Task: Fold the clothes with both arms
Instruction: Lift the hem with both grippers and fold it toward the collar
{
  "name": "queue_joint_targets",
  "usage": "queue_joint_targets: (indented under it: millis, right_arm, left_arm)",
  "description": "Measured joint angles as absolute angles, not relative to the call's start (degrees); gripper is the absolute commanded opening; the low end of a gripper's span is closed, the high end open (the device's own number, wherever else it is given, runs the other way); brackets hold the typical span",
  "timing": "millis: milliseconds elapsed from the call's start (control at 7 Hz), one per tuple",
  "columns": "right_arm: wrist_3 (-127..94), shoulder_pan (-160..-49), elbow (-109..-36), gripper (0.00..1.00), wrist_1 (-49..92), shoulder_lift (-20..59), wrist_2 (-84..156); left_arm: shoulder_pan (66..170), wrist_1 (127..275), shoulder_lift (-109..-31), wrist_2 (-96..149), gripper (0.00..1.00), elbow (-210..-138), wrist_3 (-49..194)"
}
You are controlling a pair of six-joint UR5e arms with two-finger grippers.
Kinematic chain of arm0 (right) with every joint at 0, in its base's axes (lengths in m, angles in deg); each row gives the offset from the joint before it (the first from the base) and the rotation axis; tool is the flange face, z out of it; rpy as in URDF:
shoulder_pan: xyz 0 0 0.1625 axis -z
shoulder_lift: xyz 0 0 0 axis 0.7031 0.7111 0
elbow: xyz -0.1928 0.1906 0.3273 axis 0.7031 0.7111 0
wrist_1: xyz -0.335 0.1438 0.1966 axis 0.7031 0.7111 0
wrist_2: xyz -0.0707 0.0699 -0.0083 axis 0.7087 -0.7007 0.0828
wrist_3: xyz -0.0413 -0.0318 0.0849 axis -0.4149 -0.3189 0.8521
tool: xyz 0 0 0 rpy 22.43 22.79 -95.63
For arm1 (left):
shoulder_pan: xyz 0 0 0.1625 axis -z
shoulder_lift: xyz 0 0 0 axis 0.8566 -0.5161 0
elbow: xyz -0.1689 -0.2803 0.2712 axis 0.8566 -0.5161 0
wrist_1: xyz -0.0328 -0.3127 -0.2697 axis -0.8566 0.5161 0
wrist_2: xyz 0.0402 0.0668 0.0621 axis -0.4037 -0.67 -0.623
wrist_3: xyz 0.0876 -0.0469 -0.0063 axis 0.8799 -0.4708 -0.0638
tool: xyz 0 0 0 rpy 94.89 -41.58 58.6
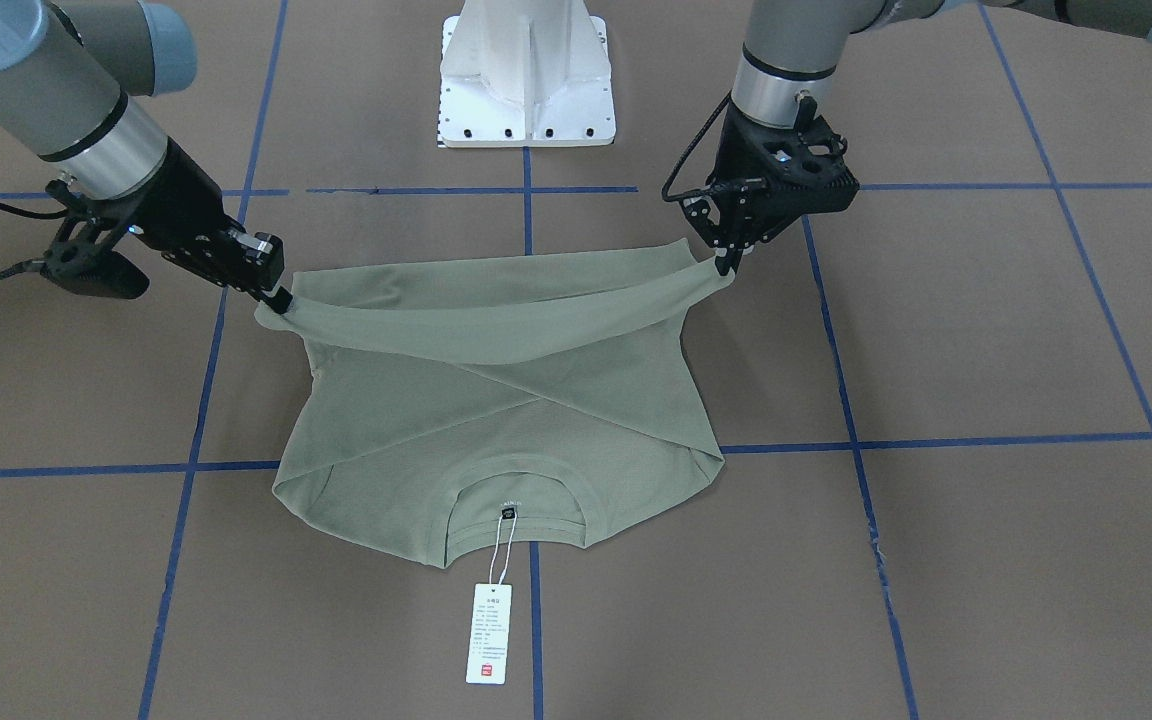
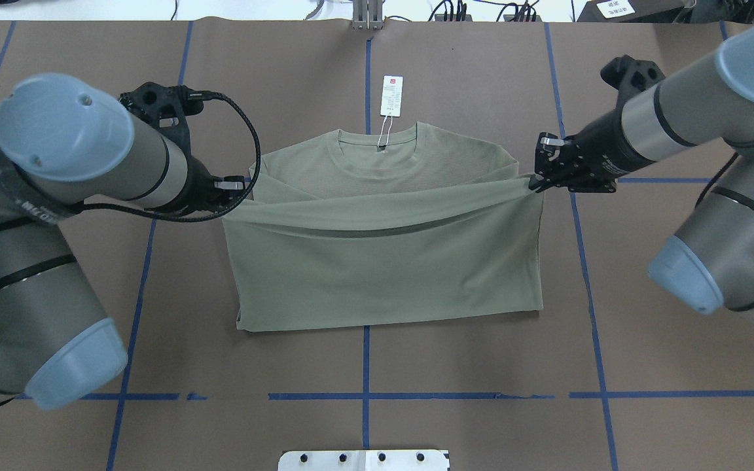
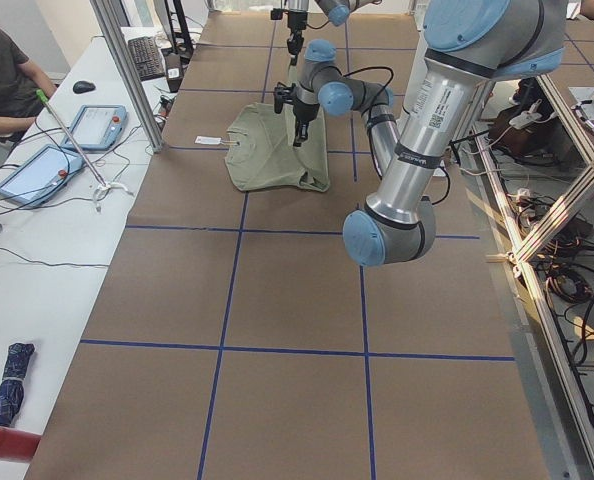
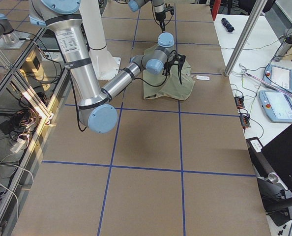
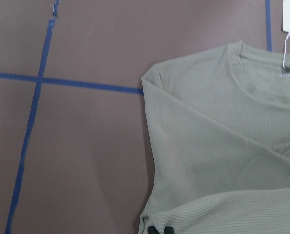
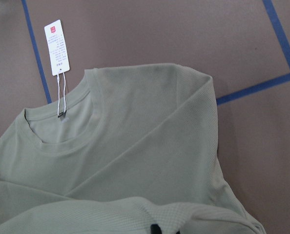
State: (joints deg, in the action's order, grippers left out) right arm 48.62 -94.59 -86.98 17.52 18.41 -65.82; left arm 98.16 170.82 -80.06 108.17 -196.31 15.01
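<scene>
Left gripper (image 2: 244,196) and right gripper (image 2: 534,185) each pinch a corner of the sage-green shirt (image 2: 383,261). It sags between them: soft, light knit, so corner holds look right.

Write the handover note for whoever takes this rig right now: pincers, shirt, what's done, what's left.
Left pincer: shut on one hem corner of the shirt.
Right pincer: shut on the other hem corner.
The hem is lifted and stretched between them, above the shirt's body. The collar and hang tag lie flat on the table, on the side away from the robot.
Done: the sleeves look folded in across the body, and the bottom half is raised.
Left: probably carry the hem over to the collar, lay it down, then open both pincers.
</scene>
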Motion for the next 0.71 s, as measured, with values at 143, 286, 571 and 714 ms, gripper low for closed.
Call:
queue_joint_targets:
  millis: [143, 286, 571, 714]
  right_arm:
    - [47.55, -94.64, -83.54, 0.0, 17.39, 16.04, -64.26]
    - [46.97, -94.67, -80.19, 0.0, 17.32, 14.06, -62.77]
    - [46.62, -94.63, -73.26, 0.0, 17.27, 10.35, -61.01]
    - [46.57, -94.61, -70.96, 0.0, 17.26, 9.36, -60.76]
  left_arm:
    - [99.31, 176.69, -80.99, 108.05, 0.0, -190.41, 15.04]
    - [100.0, 182.64, -81.67, 107.91, 0.0, -184.99, 15.05]
    - [100.69, 191.6, -82.65, 107.71, 0.0, -176.92, 15.01]
    - [101.16, 193.53, -83.09, 107.62, 0.0, -174.7, 15.03]
